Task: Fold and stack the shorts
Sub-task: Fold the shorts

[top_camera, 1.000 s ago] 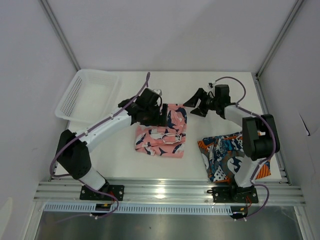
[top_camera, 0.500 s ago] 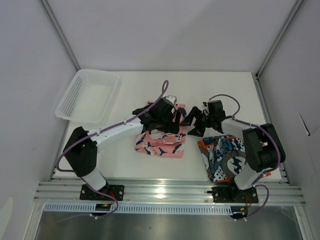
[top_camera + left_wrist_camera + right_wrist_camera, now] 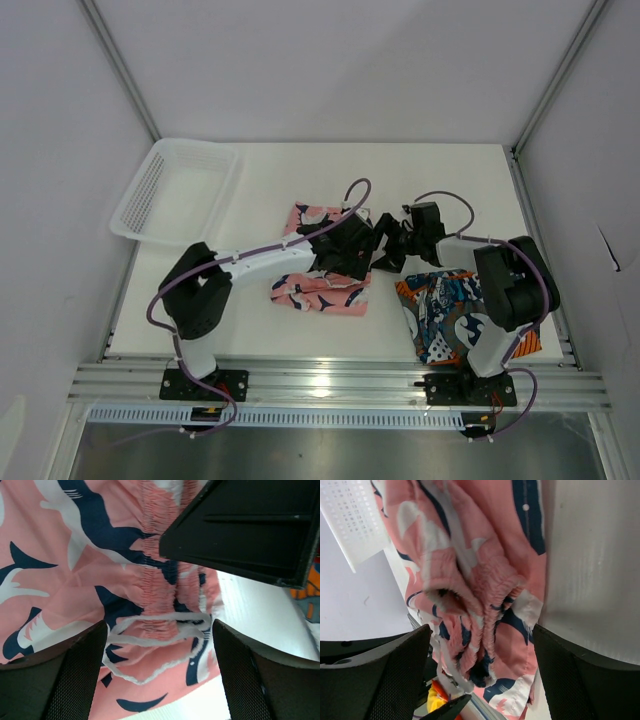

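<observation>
The pink shorts with navy-and-white shapes lie folded mid-table. My left gripper is open low over their right edge. In the left wrist view the elastic waistband and white drawstring lie between its fingers. My right gripper is open and faces the same edge from the right. The bunched waistband sits between its fingers. The two grippers nearly touch. The printed blue, orange and white shorts lie crumpled at the near right, partly under the right arm.
A white mesh basket stands at the far left and also shows in the right wrist view. Aluminium rails run along the table's near edge and up the back corners. The right arm's base stands just in front of the printed shorts.
My left gripper has swung right across the pink shorts to their right edge, uncovering their far part. My right gripper has come down and left to meet it.
</observation>
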`<action>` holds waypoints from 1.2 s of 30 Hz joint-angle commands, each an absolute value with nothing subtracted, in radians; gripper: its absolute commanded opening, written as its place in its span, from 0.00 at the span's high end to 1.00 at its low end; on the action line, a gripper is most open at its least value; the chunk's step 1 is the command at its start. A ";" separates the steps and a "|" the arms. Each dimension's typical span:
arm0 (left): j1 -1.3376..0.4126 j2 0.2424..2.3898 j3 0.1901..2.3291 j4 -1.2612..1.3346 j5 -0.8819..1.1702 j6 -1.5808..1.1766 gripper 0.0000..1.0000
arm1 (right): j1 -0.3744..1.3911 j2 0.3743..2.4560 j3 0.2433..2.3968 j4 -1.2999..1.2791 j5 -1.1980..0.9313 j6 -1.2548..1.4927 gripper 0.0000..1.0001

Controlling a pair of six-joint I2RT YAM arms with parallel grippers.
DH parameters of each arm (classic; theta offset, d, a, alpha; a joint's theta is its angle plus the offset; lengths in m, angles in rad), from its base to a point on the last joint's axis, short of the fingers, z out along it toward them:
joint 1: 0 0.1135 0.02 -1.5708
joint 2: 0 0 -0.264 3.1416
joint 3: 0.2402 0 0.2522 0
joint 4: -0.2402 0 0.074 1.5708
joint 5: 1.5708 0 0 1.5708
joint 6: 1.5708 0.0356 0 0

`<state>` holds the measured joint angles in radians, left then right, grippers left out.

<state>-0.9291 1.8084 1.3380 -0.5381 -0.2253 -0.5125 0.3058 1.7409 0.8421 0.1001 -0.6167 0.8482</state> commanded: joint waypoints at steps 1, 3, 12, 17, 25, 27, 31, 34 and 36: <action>-0.934 1.842 1.390 -0.560 -0.314 -0.506 0.13 | 0.304 1.772 0.873 0.164 -0.607 0.868 0.15; -0.934 1.853 1.402 -0.575 -0.373 -0.517 0.13 | 0.304 1.785 0.877 0.170 -0.606 0.874 0.15; -0.936 1.899 1.457 -0.572 -0.364 -0.492 0.13 | 0.301 1.798 0.887 0.212 -0.611 0.900 0.15; -0.936 1.859 1.422 -0.537 -0.321 -0.482 0.13 | 0.298 1.767 0.910 0.146 -0.598 0.871 0.16; -0.936 1.873 1.431 -0.524 -0.276 -0.453 0.13 | 0.310 1.762 0.950 0.089 -0.569 0.856 0.16; -0.936 1.910 1.443 -0.537 -0.278 -0.454 0.14 | 0.314 1.784 0.953 0.104 -0.580 0.864 0.16; -0.936 1.950 1.465 -0.549 -0.287 -0.460 0.14 | 0.322 1.813 0.953 0.140 -0.589 0.879 0.16; -0.936 1.979 1.477 -0.563 -0.293 -0.457 0.14 | 0.325 1.835 0.962 0.155 -0.587 0.887 0.17; -0.936 1.990 1.483 -0.575 -0.311 -0.460 0.14 | 0.327 1.850 0.969 0.167 -0.594 0.888 0.18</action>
